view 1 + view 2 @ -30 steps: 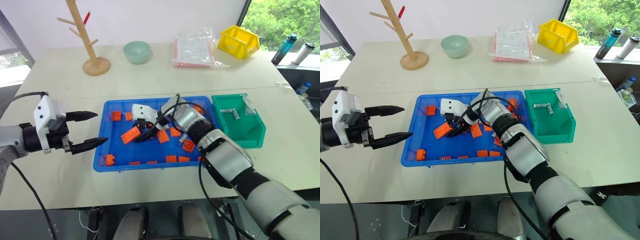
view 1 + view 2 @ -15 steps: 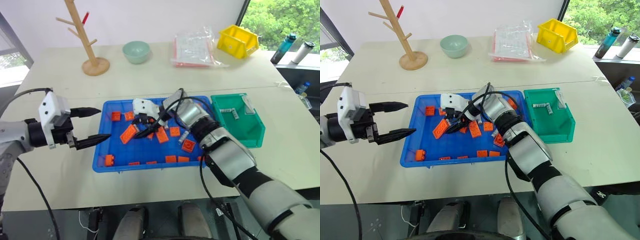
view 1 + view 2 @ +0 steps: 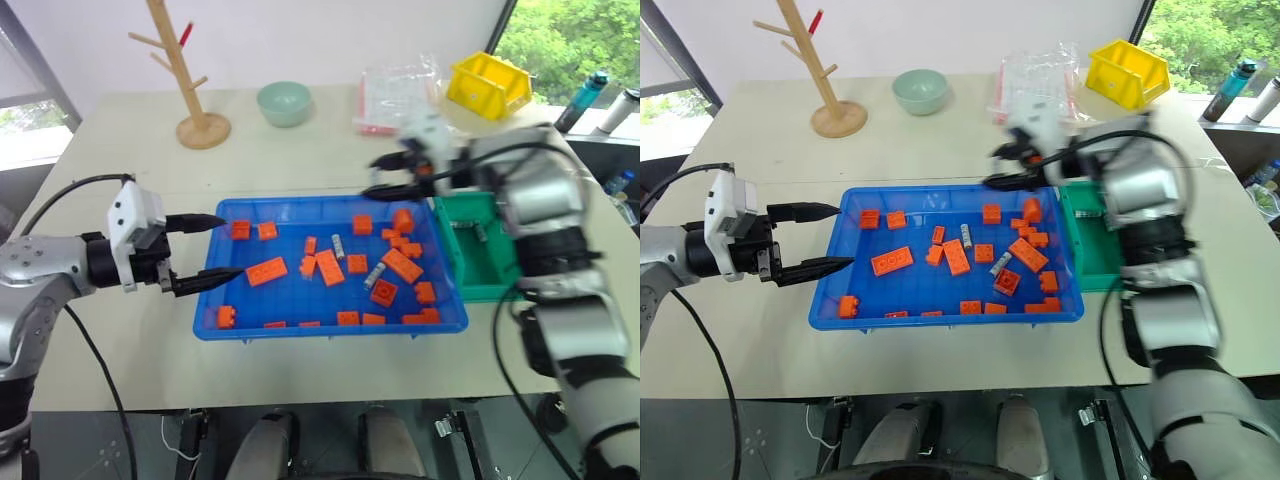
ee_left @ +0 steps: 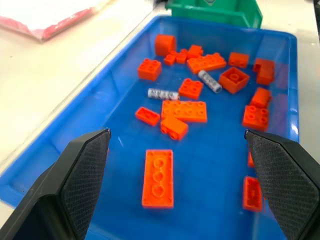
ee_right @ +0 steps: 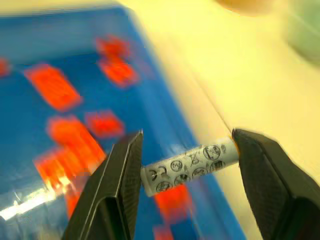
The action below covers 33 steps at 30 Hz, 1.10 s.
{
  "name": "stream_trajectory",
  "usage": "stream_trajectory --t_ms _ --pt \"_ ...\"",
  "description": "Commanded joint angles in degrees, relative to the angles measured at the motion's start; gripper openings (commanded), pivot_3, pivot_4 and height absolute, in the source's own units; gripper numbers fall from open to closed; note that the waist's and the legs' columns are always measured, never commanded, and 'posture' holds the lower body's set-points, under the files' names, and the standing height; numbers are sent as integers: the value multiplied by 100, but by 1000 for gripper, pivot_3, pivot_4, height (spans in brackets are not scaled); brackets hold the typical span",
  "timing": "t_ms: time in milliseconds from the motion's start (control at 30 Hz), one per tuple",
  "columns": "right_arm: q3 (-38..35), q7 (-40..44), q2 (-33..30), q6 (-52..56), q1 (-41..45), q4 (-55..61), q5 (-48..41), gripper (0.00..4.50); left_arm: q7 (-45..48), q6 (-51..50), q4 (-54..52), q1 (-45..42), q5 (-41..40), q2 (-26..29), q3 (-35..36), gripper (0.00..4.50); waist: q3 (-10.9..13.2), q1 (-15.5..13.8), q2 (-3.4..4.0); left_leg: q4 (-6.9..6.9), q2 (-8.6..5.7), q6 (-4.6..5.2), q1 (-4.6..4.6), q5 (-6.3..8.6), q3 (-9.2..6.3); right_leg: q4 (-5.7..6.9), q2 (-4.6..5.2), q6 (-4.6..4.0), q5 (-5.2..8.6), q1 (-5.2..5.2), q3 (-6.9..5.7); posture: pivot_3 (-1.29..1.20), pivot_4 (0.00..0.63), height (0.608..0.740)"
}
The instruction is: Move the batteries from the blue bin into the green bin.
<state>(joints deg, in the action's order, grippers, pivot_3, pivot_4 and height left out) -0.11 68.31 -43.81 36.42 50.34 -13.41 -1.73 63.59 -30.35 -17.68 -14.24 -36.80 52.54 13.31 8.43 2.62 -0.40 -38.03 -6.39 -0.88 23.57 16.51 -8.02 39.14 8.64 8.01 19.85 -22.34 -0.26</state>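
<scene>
While clamped endwise in the right end effector (image 5: pixel 187 167), battery (image 5: pixel 189 161) crosswise, spanning fingertip to fingertip.

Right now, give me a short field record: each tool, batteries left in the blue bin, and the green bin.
right tool: shut on a battery, up over the blue bin's far right corner
left tool: open, empty, at the blue bin's left edge
batteries in blue bin: two, among orange bricks
green bin: right of the blue bin, batteries inside
</scene>
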Motion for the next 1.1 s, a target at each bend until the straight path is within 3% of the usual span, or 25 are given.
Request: stream_trajectory --t_ms 33,267,300,400,500,600,700,900,1100 --pt "-646 -161 -663 421 -677 688 -226 2218 91 197 180 -256 66 -55 -108 4500 1 -28 2 -1 -3 1 0 1 4 0 3 0 0 1 1 0 150 726" --pt "-1119 -572 -1088 954 -1677 1412 -647 2218 274 337 637 -885 205 -214 -473 4500 3 72 6 -4 27 1 -5 0 57 -1 -5 1 0 -8 3 0 150 726" --pt "-1119 -619 -1097 973 -1759 1473 -674 3232 272 350 681 -965 214 -245 -502 4500 3 71 6 -3 27 1 -6 0 57 -1 -4 1 0 -9 3 0 150 726" --pt "-1017 -827 -1125 840 -1841 1529 -660 4460 276 372 790 -1176 244 -327 -568 4500 4 46 6 -4 20 2 -5 1 56 -1 0 1 0 -6 3 0 150 726" --pt "-839 -815 -1134 806 -1497 1511 -768 4460 295 359 792 -1240 272 -363 -589 4500 4 6 6 -6 20 2 -4 1 56 -2 0 1 0 -7 3 0 150 726" --pt "-394 -862 -551 1111 -648 1762 -1115 4460 255 345 700 -1211 275 -394 -586 4500 5 49 8 -5 22 2 -4 1 60 -4 -1 1 0 -10 3 0 150 726" --pt "9 -1030 -89 1261 -341 1924 -1190 4460 208 320 642 -1198 275 -423 -588 4500 4 83 6 -2 30 1 -5 0 53 -4 -7 1 0 -9 1 0 150 726" --pt "818 -2152 1285 2186 -447 2191 -1086 4460 22 198 366 -1142 177 -505 -619 4500 1 9 -3 -10 14 2 1 1 30 0 -1 0 0 -5 1 0 150 726" --pt "840 -2911 1957 3121 -799 2395 -1232 4460 -27 173 215 -1015 176 -529 -617 4500 1 -9 -3 -13 2 2 3 1 15 7 1 0 0 -2 2 0 150 726"
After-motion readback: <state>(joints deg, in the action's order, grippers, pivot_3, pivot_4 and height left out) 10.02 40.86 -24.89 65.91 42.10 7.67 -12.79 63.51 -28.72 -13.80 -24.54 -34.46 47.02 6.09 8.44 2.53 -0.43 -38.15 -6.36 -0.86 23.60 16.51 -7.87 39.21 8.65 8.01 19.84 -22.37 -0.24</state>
